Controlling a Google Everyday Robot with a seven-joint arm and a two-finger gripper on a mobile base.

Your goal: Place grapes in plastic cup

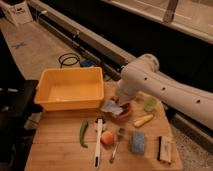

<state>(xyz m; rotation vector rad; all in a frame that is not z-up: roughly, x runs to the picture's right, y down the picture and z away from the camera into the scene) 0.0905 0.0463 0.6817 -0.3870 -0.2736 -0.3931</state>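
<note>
Three containers stand on the wooden table (60,155). The first is a large yellow bin (70,103) at the far left, and its floor shows bare. The second is a brown bowl (128,116) just right of the bin's near corner. The third is the plastic cup (150,103), pale green and upright at the far right, just beyond the bowl and apart from it. Through its wall I cannot tell whether anything lies inside. The white arm (165,90) reaches in from the right and bends down, so the gripper (112,107) hangs over the back of the bowl with its jaws clenched. They pinch a thin pale blue cloth. The grapes cannot be made out. The gripper and the cloth cover much of the bowl's inside, and what shows there is only dark reddish brown. Loose things lie one of each on the near half of the table:

- a green pepper (83,133) at the left
- a white-handled utensil (98,145) beside it
- an orange peach (107,138) touching that handle
- a slim metal utensil (115,149) just right of the peach
- a blue sponge (138,142)
- a small brush (164,149) at the near right
- a pale yellow oblong piece (142,120) just near of the cup
</note>
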